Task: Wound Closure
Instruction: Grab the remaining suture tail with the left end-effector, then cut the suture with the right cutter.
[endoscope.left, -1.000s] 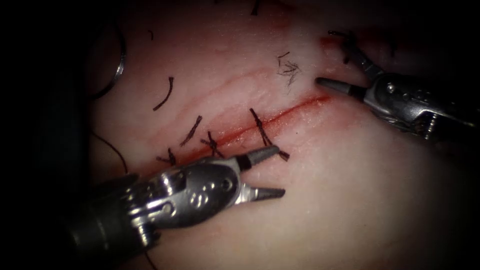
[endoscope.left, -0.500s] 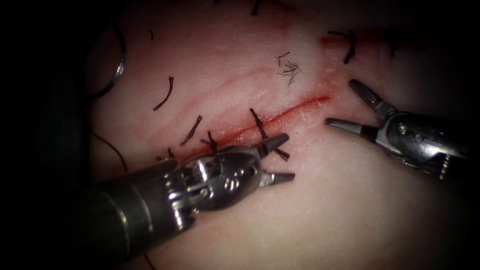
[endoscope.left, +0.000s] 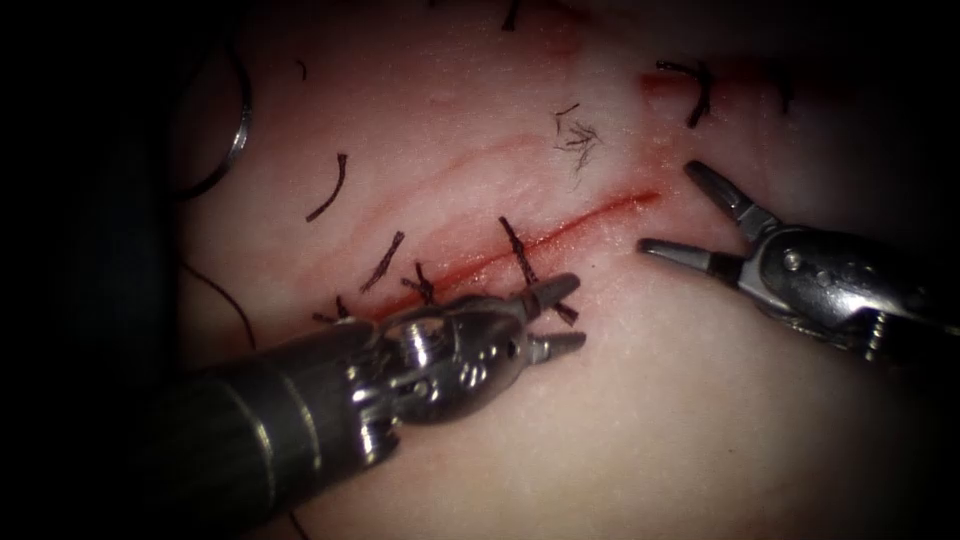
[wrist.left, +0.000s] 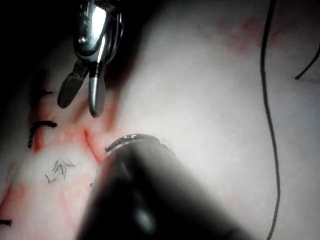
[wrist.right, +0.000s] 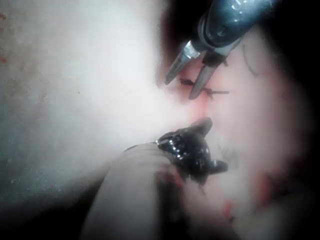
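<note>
both tools hovering empty, jaws spread: left needle driver (endoscope.left: 555, 315) by stitch (endoscope.left: 520, 250), right needle driver (endoscope.left: 672, 212) at cut (endoscope.left: 560, 235) upper-right end. risk: tips snagging stitch, loosening it.

The right arm's claw (wrist.right: 207, 145) appears dark, its jaws apart and holding nothing, over pale tissue (wrist.right: 75, 90). The left arm's claw (wrist.right: 187, 80) has its jaws parted and empty, tips beside a dark stitch (wrist.right: 212, 91) in reddened tissue.

Cut thread ends (endoscope.left: 328, 188) and red fluid (endoscope.left: 600, 212) lie on the tissue (endoscope.left: 700, 420).
</note>
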